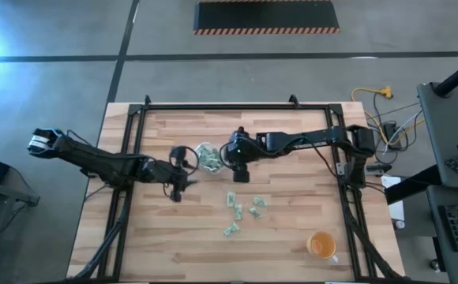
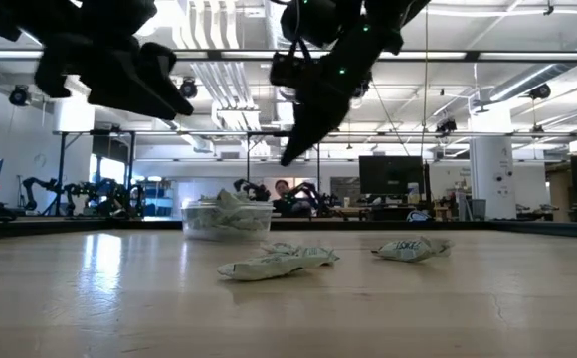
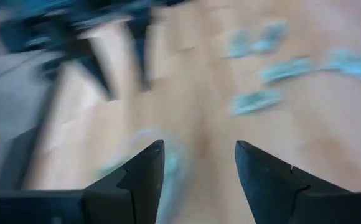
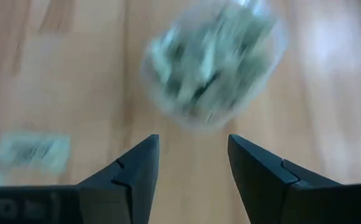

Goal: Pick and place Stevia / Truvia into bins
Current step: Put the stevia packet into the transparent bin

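Beside the clear tub — right gripper empty, jaws part open.

Right gripper is just beside the tub, which already holds a heap of Stevia packets; nothing sits between its jaws, which fits a drop made into it. Left gripper moves beside the tub, jaws parted, holding nothing. Several loose packets lie on the wooden surface nearer the front — likely the next pick. Orange cup stands well apart.

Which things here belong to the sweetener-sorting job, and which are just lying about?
Job:
- Stevia packets loose on the table
- clear plastic tub, already holding packets
- right gripper, open, empty, beside the tub
- left gripper, open, empty

Lying about:
- orange cup
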### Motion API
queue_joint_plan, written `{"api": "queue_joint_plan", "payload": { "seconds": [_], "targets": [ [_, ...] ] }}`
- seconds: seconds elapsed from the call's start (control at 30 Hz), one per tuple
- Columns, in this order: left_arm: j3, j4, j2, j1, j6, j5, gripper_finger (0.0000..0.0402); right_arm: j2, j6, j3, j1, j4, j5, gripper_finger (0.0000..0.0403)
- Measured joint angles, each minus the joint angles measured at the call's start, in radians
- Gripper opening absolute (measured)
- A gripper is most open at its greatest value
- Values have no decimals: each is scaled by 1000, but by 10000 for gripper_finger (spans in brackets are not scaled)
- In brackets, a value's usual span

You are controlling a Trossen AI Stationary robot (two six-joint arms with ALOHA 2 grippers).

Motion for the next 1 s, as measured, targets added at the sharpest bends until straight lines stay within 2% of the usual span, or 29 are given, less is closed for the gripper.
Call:
{"api": "queue_joint_plan", "payload": {
  "seconds": [0.13,0.2,0.37,0.7,0.83,1.0],
  "targets": [
    [0,133,108,-1,76,214,180,-5,71,-8,25,-138,-2,182],
    [0,207,181,-1,109,251,180,-5,92,-23,34,-162,-1,180],
    [29,357,383,-1,159,252,180,-5,137,-80,45,-186,0,172],
    [200,368,697,1,158,253,180,-16,236,-159,37,-255,4,150],
    [268,368,784,5,153,257,180,-17,236,-164,37,-252,4,142],
    [311,355,828,20,108,281,180,-20,235,-164,37,-253,4,132]
  ]
}}
